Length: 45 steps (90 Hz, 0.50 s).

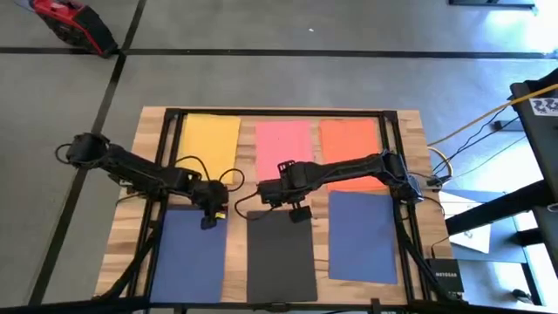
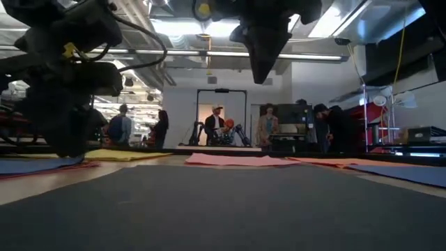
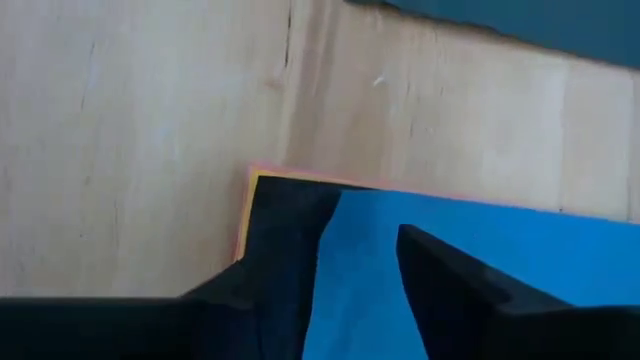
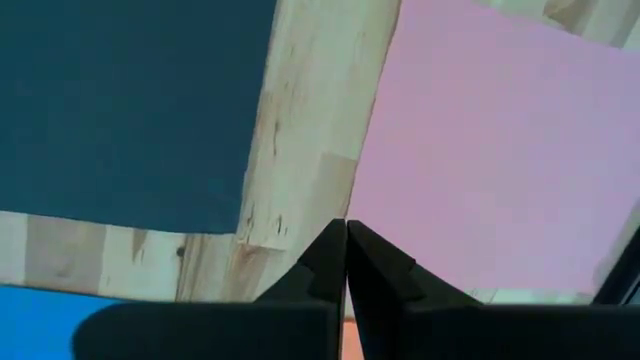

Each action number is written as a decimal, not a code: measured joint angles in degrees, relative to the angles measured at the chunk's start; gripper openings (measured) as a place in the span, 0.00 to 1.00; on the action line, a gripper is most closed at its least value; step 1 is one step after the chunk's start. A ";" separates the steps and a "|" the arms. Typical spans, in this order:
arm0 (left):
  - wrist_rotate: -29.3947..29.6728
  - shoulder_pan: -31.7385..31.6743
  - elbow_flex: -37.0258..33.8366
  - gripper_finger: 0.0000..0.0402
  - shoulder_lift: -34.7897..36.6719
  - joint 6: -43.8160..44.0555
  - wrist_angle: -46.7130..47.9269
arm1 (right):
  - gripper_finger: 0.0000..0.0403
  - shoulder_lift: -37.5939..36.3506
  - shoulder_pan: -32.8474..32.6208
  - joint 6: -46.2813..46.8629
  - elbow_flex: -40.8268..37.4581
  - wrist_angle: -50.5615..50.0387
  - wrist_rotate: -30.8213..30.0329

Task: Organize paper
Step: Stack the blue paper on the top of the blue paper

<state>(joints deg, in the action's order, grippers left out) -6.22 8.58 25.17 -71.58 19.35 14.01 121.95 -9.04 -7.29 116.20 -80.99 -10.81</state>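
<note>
Six thin flat sheets of paper lie on the pale wooden tabletop [image 1: 410, 131], in two rows in the high view. In the upper row I see the yellow sheet [image 1: 209, 138] at left, the pink sheet [image 1: 284, 144] in the middle and the orange sheet [image 1: 349, 139] at right. In the lower row are the left dark blue sheet [image 1: 187, 257], the black sheet [image 1: 281, 257] and the right dark blue sheet [image 1: 362, 235].

My left gripper [image 1: 209, 220] is at the upper right corner of the left dark blue sheet, with its two fingers apart over the corner. My right gripper [image 1: 301, 215] is just above the black sheet's upper edge, between it and the pink sheet, and its fingers are pressed together, holding nothing.
</note>
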 joint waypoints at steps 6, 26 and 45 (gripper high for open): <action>0.04 0.00 0.00 0.35 -0.40 0.00 -1.69 | 0.00 0.00 0.00 0.00 0.00 0.02 0.00; 0.68 0.00 0.00 0.25 -1.04 2.81 -2.59 | 0.00 0.00 0.00 -0.01 0.00 0.09 0.00; 0.72 0.00 0.00 0.02 -1.01 3.96 -2.61 | 0.00 0.00 0.00 -0.02 0.00 0.26 -0.13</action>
<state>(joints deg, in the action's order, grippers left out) -5.50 8.58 25.17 -72.59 23.31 11.40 121.95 -9.04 -7.31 116.20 -80.73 -10.94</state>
